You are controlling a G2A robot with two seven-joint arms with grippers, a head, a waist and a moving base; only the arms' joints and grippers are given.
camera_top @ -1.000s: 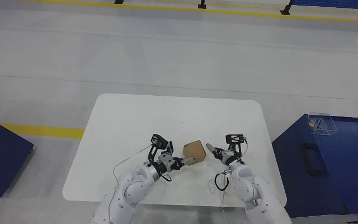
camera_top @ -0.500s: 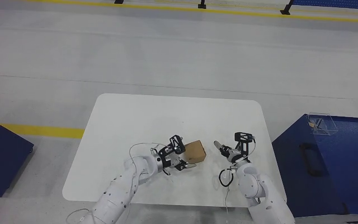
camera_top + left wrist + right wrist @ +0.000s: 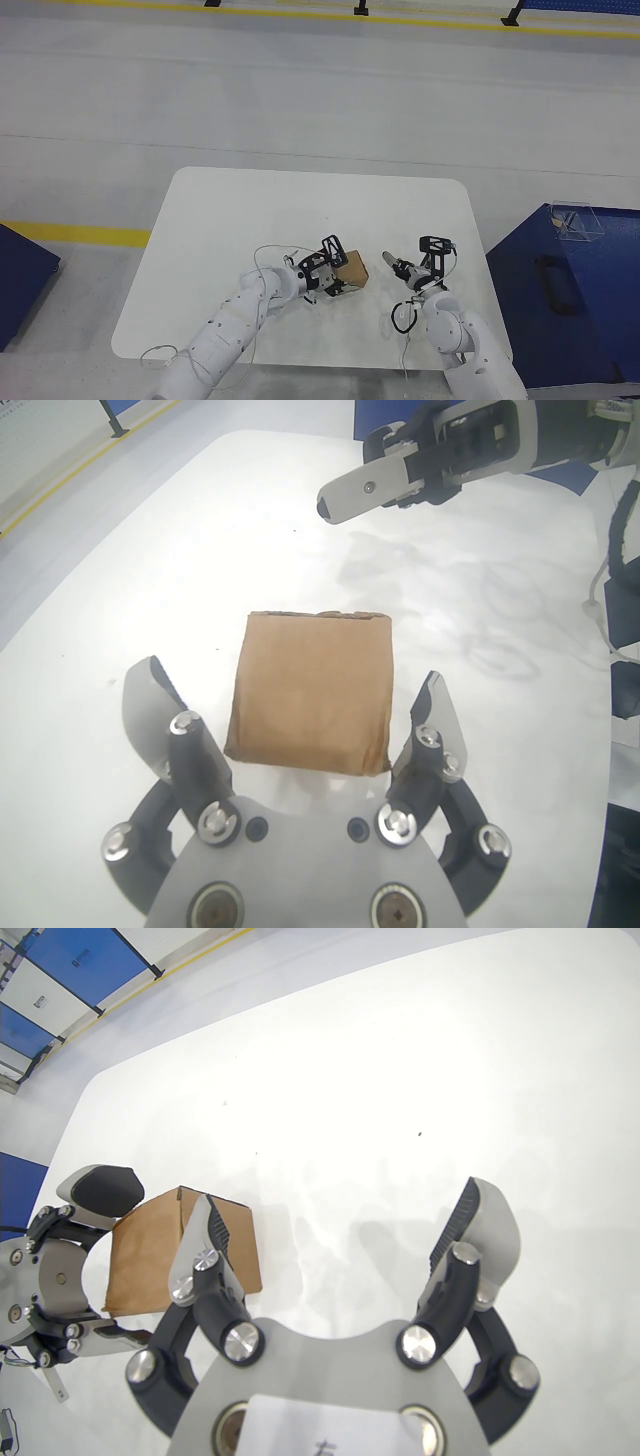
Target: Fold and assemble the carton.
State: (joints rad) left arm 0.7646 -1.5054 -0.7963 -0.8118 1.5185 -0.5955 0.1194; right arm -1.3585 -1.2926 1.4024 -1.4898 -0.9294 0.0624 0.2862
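Note:
A small brown carton (image 3: 353,268) stands closed up as a box on the white table (image 3: 250,220), near its front middle. My left gripper (image 3: 336,272) is open with one finger on each side of the carton (image 3: 312,695); small gaps show between the pads and the cardboard. The box's far top edge looks frayed. My right gripper (image 3: 393,264) hovers open a short way to the carton's right, pointing at it with nothing between its fingers (image 3: 480,1208). From the right wrist view the carton (image 3: 145,1258) sits beside the left gripper (image 3: 75,1248).
A blue cabinet (image 3: 570,300) with a clear container (image 3: 572,220) on top stands just off the table's right edge. Another blue block (image 3: 20,280) is off the left side. A loose cable (image 3: 400,322) hangs by the right arm.
The left arm has stretched forward and right, bringing its open fingers around the carton. The right gripper drew back slightly to the right, then held still. The carton has barely shifted.

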